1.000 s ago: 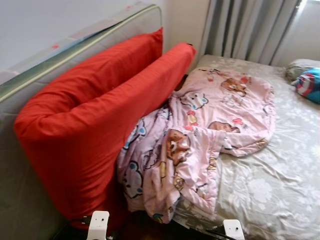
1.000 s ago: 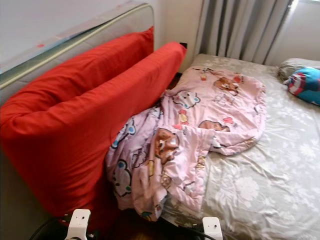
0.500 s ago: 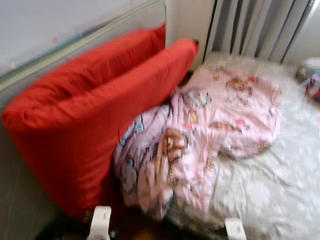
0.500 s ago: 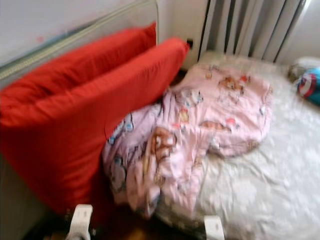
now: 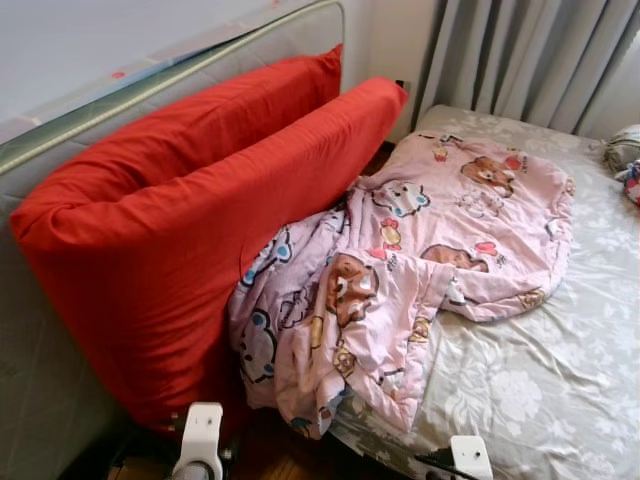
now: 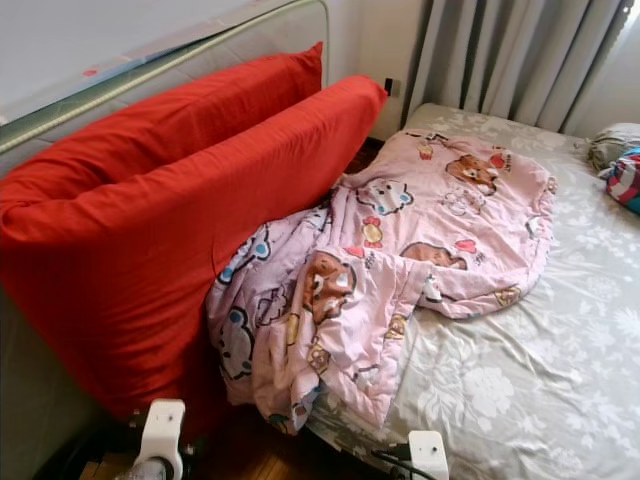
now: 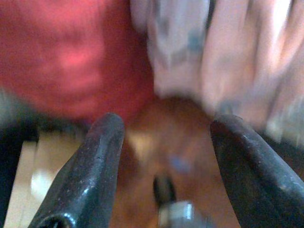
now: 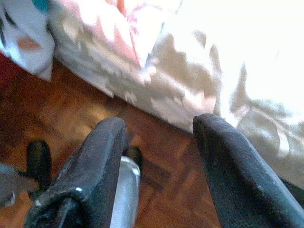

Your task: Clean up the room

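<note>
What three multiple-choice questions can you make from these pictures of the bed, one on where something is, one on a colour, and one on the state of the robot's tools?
1. Where does the pink cartoon blanket lie?
A. Folded on the floor
B. Crumpled on the bed, one end hanging off the bed's side beside the red cushion
C. Draped over the curtains

2. What colour is the big folded cushion leaning at the side of the bed?
A. Red
B. Blue
C. Grey

3. In what state are the left tool and right tool?
A. Both shut on the blanket
B. Left shut on a cushion, right open
C. Both open and holding nothing

Answers: 1 B, its lower end droops past the bed's side next to the cushion. 2 A, it is plainly red. 3 C, each wrist view shows the fingers spread with only floor between them.
</note>
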Robot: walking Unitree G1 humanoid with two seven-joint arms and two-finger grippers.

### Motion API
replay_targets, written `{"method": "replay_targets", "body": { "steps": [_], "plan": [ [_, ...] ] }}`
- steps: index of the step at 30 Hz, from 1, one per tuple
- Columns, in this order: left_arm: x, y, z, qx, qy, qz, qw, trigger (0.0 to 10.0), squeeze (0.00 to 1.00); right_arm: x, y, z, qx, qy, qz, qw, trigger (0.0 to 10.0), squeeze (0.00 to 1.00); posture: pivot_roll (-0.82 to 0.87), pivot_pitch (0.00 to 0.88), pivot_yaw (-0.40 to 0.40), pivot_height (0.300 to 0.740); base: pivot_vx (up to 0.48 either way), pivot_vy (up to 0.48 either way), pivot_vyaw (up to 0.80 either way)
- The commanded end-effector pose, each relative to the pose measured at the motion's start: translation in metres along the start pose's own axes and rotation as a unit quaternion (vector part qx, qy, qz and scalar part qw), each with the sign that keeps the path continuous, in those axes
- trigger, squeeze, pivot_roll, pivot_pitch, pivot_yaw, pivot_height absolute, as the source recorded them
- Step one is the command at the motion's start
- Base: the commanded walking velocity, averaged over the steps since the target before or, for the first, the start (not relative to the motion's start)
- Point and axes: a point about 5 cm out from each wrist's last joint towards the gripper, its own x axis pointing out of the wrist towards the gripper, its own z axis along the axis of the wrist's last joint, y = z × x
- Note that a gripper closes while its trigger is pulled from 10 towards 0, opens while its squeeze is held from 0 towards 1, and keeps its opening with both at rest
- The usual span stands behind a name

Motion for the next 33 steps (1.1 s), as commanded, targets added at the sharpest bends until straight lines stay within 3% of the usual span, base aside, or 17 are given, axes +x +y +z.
{"method": "replay_targets", "body": {
  "steps": [1,4,7,9,13,17,33],
  "plan": [
    [0.002,0.002,0.010,-0.014,-0.028,0.003,1.000,10.0,0.00,-0.001,-0.001,0.000,0.011,-0.014,0.000,1.000,10.0,0.00,-0.09,0.034,-0.009,0.740,0.000,0.000,0.00],
    [0.003,0.004,0.024,-0.022,-0.070,0.007,0.997,10.0,0.00,-0.001,0.000,0.004,0.017,-0.037,0.005,0.999,10.0,0.00,-0.09,0.025,-0.011,0.740,0.000,0.000,0.00],
    [0.002,0.005,0.026,-0.024,-0.087,0.011,0.996,10.0,0.00,0.011,0.017,0.089,0.006,-0.168,0.027,0.985,10.0,0.00,-0.10,0.012,-0.014,0.740,0.000,0.000,0.00],
    [-0.002,0.007,0.023,-0.030,-0.100,0.015,0.994,10.0,0.00,0.010,0.019,0.113,0.004,-0.213,0.028,0.977,10.0,0.00,-0.10,0.007,-0.018,0.740,0.000,0.000,0.00],
    [-0.009,0.010,0.016,-0.027,-0.124,0.019,0.992,10.0,0.00,0.006,0.012,0.121,0.013,-0.256,0.020,0.966,10.0,0.00,-0.08,0.000,-0.023,0.740,0.000,0.000,0.00],
    [-0.015,0.011,0.017,-0.022,-0.153,0.019,0.988,10.0,0.00,0.002,0.011,0.116,0.008,-0.276,0.029,0.961,10.0,0.00,-0.09,0.000,-0.022,0.740,0.000,0.000,0.00],
    [-0.014,-0.001,0.026,-0.022,-0.174,-0.004,0.984,10.0,0.00,0.001,0.021,0.113,0.021,-0.283,0.036,0.958,10.0,0.00,-0.10,0.000,-0.018,0.740,0.000,0.000,0.00]
  ]
}}
